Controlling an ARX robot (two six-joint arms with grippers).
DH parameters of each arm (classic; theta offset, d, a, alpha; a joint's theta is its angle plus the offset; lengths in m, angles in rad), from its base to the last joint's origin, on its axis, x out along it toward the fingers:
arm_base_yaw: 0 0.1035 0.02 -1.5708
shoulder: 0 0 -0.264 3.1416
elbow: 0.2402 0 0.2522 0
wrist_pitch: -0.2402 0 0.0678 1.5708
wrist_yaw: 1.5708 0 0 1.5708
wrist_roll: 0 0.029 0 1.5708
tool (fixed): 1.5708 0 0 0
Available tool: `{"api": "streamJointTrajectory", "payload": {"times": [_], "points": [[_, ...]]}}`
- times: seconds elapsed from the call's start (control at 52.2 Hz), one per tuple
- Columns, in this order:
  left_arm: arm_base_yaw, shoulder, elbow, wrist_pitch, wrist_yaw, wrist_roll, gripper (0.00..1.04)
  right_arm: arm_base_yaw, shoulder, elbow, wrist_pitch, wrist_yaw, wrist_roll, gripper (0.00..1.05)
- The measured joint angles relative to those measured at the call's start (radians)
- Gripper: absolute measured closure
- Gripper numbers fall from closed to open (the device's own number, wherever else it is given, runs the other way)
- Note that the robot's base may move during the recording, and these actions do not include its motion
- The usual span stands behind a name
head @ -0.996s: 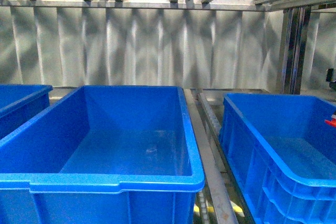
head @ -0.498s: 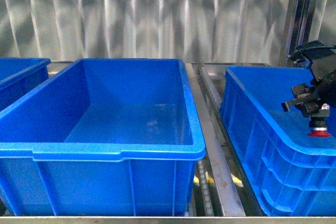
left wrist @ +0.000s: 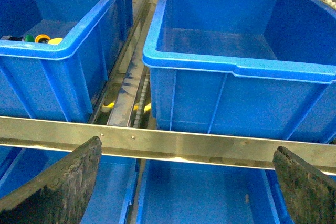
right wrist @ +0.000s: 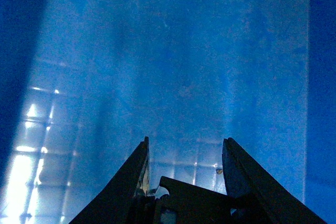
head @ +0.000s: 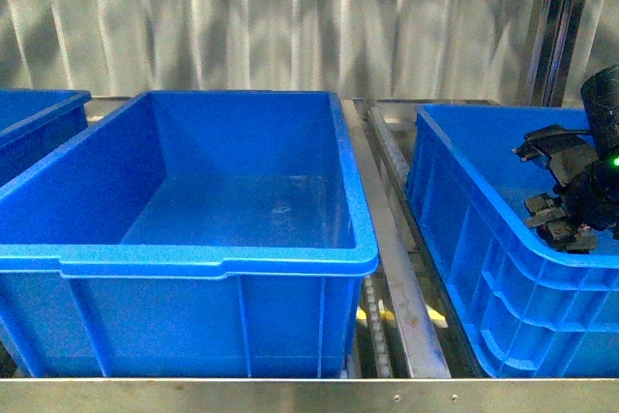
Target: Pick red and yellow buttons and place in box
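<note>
Right gripper (head: 559, 224) at right edge of front view, low inside blue box (head: 474, 176), fingers parted, gripping a button. Left gripper (left wrist: 187, 145) spread wide, empty, before metal rail (left wrist: 52, 129). Yellow button (left wrist: 55, 41) sits in crate (head: 39, 103) at front view's left edge.

Right wrist camera close over box (right wrist: 173, 56)

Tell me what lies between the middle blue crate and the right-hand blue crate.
A metal rail runs front to back between the middle crate and the right crate, with nothing resting on it. The front view shows this.
</note>
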Motion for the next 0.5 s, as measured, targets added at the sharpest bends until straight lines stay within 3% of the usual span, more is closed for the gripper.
{"api": "streamJointTrajectory", "payload": {"times": [0.057,0.326,0.44,0.498], "points": [[0.0,0.0,0.0,0.0,0.0,0.0,0.08,-0.002,0.006,0.004,0.005,-0.001,0.0,0.7],[0.0,0.0,0.0,0.0,0.0,0.0,0.08,-0.012,0.006,0.004,0.089,-0.02,0.067,0.26],[0.0,0.0,0.0,0.0,0.0,0.0,0.08,-0.019,-0.037,-0.034,0.116,-0.115,0.141,0.08],[0.0,0.0,0.0,0.0,0.0,0.0,0.08,-0.023,-0.079,-0.076,0.144,-0.166,0.179,0.06]]}}
